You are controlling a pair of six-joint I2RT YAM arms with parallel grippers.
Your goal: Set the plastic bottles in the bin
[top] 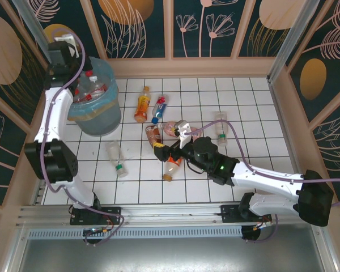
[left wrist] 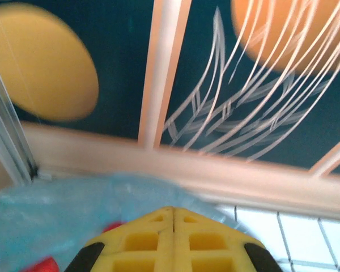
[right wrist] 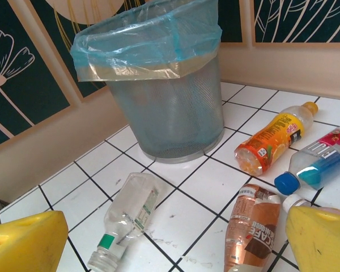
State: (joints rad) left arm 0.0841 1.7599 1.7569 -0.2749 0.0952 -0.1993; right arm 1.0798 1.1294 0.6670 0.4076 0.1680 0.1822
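Observation:
The bin (top: 96,105), grey mesh lined with a blue bag, stands at the far left and holds several bottles with red caps. My left gripper (top: 73,56) hangs over its far rim; in the left wrist view its yellow fingers (left wrist: 174,226) are pressed together with nothing between them. My right gripper (top: 164,152) hovers open over the middle of the floor. Between its spread fingers (right wrist: 28,241) lie a clear bottle (right wrist: 127,218) with a green band and a brown bottle (right wrist: 252,226). An orange bottle (right wrist: 272,139) and a blue-capped bottle (right wrist: 320,158) lie beyond.
More bottles are scattered on the white tiled floor (top: 238,96): a pink one (top: 171,128), one (top: 171,167) with an orange label under the right gripper and a clear one (top: 221,127) to the right. Patterned walls with wooden frames enclose the floor on three sides.

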